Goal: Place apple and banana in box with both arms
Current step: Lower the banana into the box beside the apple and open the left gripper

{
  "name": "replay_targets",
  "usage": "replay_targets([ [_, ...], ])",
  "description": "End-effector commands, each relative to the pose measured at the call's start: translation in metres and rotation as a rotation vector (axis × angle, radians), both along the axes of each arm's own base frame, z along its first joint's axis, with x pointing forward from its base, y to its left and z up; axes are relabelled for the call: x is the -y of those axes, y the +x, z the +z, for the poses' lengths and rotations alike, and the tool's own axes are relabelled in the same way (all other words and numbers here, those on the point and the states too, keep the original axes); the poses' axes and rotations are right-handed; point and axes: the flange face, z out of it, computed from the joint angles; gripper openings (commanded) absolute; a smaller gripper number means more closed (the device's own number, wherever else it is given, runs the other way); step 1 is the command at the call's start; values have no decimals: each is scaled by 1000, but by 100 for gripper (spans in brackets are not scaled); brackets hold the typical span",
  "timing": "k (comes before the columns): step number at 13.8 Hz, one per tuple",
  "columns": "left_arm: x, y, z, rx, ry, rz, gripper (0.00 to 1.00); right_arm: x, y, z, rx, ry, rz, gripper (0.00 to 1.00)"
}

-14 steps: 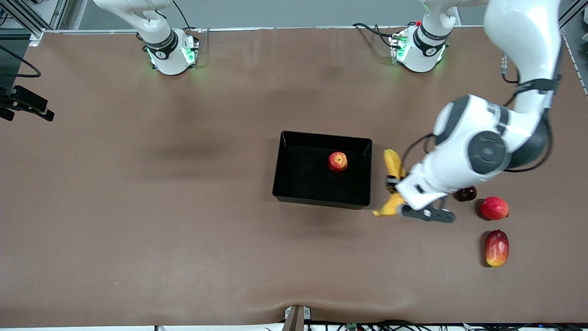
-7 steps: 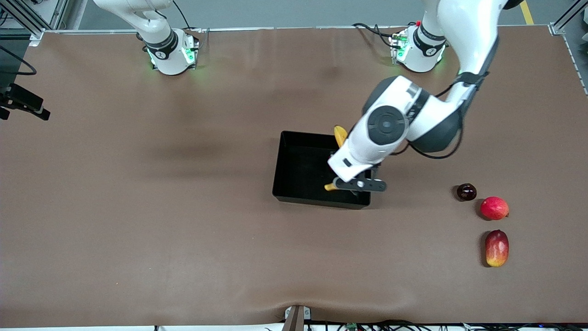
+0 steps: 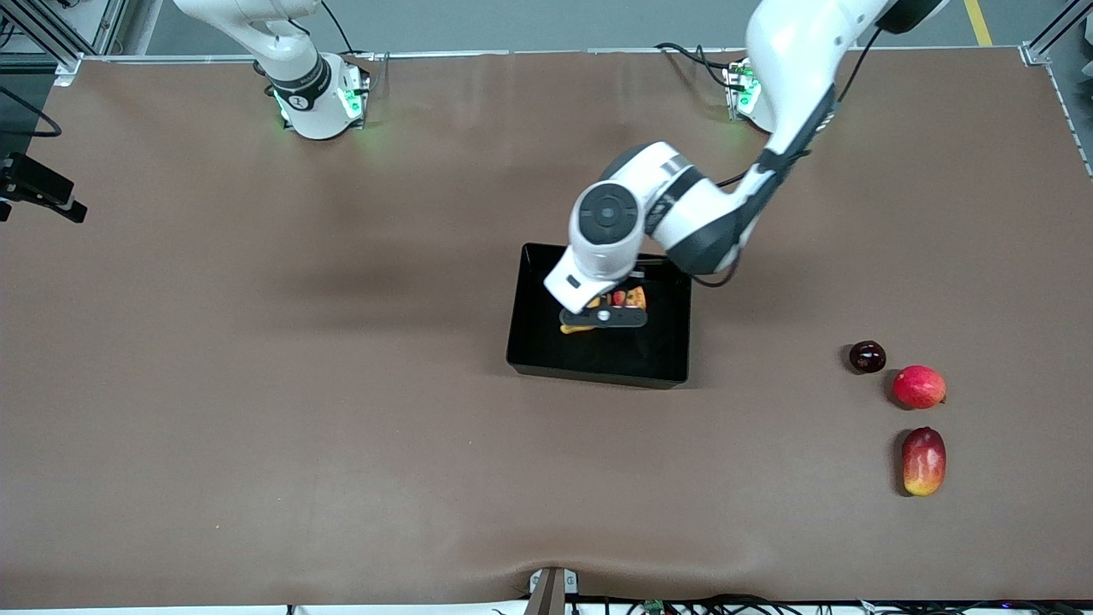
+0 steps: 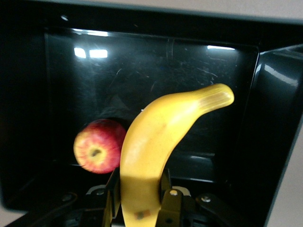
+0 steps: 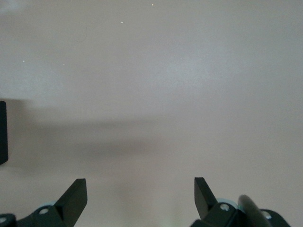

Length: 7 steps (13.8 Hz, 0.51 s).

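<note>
The black box (image 3: 598, 372) lies mid-table. The red apple (image 4: 98, 145) rests on its floor; in the front view only a sliver of the apple (image 3: 618, 298) shows under the left hand. My left gripper (image 3: 602, 318) hangs over the inside of the box, shut on the yellow banana (image 4: 161, 137) near one end. In the left wrist view the left gripper (image 4: 139, 191) has a finger pressed on each side of the banana, which arches over the box floor (image 4: 199, 80) beside the apple. My right gripper (image 5: 140, 189) waits open over bare table with nothing between its fingers.
Three fruits lie toward the left arm's end of the table: a small dark fruit (image 3: 867, 356), a pinkish-red round fruit (image 3: 919, 386) and a red-yellow mango (image 3: 924, 460). My black right gripper juts in at the right arm's end.
The left arm has swung from beside the box, at the left arm's end, to over its inside, carrying the banana above the apple. The right arm has not moved.
</note>
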Motion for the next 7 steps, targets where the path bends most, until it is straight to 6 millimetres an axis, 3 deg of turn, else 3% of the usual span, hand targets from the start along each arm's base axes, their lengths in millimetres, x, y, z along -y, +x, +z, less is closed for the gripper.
replay_targets([
  [1, 14, -3, -18, 46, 21, 27, 0, 2, -6, 7, 7, -12, -10, 100],
  [5, 16, 4, -22, 78, -23, 35, 0, 3, -6, 6, 5, -12, -16, 100],
  [7, 19, 5, -35, 81, -42, 37, 0, 3, -6, 6, 4, -12, -15, 100],
])
